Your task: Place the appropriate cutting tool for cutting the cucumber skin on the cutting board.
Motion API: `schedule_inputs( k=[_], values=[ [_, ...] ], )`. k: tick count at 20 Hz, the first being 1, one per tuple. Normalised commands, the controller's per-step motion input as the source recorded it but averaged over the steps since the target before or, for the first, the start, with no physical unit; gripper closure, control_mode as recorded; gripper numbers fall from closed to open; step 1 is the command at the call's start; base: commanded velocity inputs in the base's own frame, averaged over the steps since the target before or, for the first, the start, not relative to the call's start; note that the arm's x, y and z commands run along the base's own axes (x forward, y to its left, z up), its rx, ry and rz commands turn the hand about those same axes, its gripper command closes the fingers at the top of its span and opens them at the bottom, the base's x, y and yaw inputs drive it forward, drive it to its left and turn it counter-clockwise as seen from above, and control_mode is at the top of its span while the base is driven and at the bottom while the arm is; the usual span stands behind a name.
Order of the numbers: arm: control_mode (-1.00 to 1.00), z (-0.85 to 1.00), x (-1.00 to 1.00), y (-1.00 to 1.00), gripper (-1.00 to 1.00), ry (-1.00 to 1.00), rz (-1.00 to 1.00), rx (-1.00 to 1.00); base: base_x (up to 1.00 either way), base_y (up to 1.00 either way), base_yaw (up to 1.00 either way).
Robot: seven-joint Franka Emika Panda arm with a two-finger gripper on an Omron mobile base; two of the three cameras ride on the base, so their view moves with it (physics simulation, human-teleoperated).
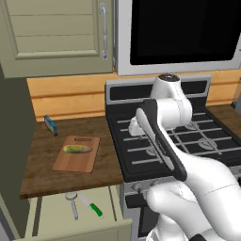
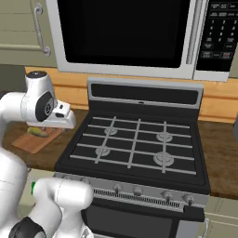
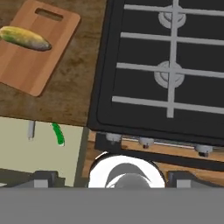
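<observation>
Jaws are spread wide, holding nothing, up over the stove [image 3: 175,65] edge. The peeler [image 1: 72,203] sits in the open drawer [image 1: 52,216] beside a green-handled knife [image 1: 92,206]; the cucumber [image 1: 77,149] is on the cutting board [image 1: 70,162]. Looks like the reach-down-and-grab step is next.

A black gas stove [image 1: 188,136] with grey burner grates stands against a wooden backsplash, with a microwave [image 2: 125,32] mounted above it. Left of the stove runs a dark wooden counter [image 1: 47,164], where a small blue object [image 1: 50,124] sits near the wall. Below the counter's front edge, an open drawer [image 1: 56,219] holds a green-handled knife [image 1: 92,206].
</observation>
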Motion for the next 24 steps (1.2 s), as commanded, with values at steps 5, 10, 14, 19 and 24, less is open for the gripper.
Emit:
schedule_inputs(
  k=[5, 10, 14, 19, 24],
  values=[
    [-1.0, -0.86, -0.52, 0.63, -1.0, 0.12, 0.0, 0.12, 0.0, 0.0, 0.0],
    [-1.0, -0.64, -0.38, 0.48, -1.0, 0.25, 0.0, 0.03, 0.0, 0.0, 0.0],
    [-1.0, -0.6, -0.06, 0.6, -1.0, 0.4, 0.0, -0.11, 0.0, 0.0, 0.0],
    [-1.0, -0.49, 0.0, 0.71, -1.0, 0.35, 0.0, -0.12, 0.0, 0.0, 0.0],
    [-1.0, -0.39, -0.02, 0.49, -1.0, 0.19, 0.0, -0.1, 0.0, 0.0, 0.0]
  ],
)
